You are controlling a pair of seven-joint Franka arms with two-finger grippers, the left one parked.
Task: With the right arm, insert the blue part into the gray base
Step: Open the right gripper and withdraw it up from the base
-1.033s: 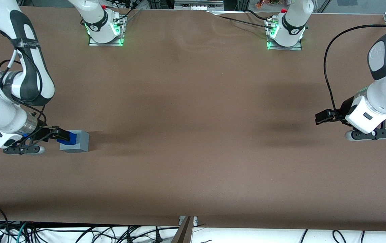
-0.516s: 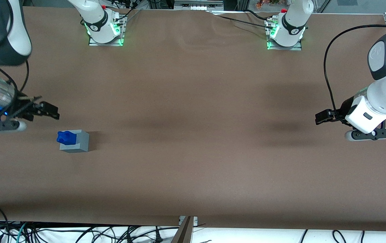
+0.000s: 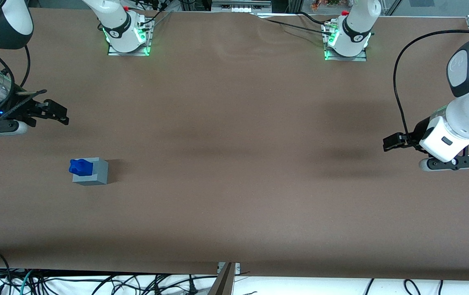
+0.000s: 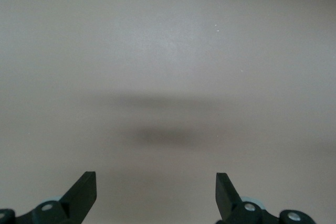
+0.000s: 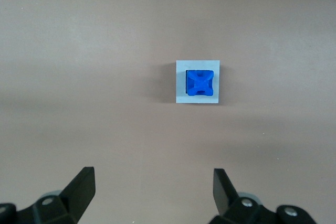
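Observation:
The blue part (image 3: 80,166) stands in the recess of the gray base (image 3: 93,173) on the brown table, its notched two-bump end up. In the right wrist view the blue part (image 5: 200,83) sits inside the top of the gray base (image 5: 180,82). The right arm's gripper (image 3: 56,115) is open and empty. It hangs high above the table, farther from the front camera than the base and apart from it. Its fingertips (image 5: 84,182) stand wide apart in the right wrist view, with bare table between them.
Two arm mounts with green lights (image 3: 128,39) (image 3: 345,43) stand at the table edge farthest from the front camera. Cables (image 3: 95,282) lie along the nearest edge. The brown table top (image 3: 234,164) spreads wide toward the parked arm's end.
One second ago the gripper was at the blue part on the base. It has risen away from the base. The blue part stays in the base.

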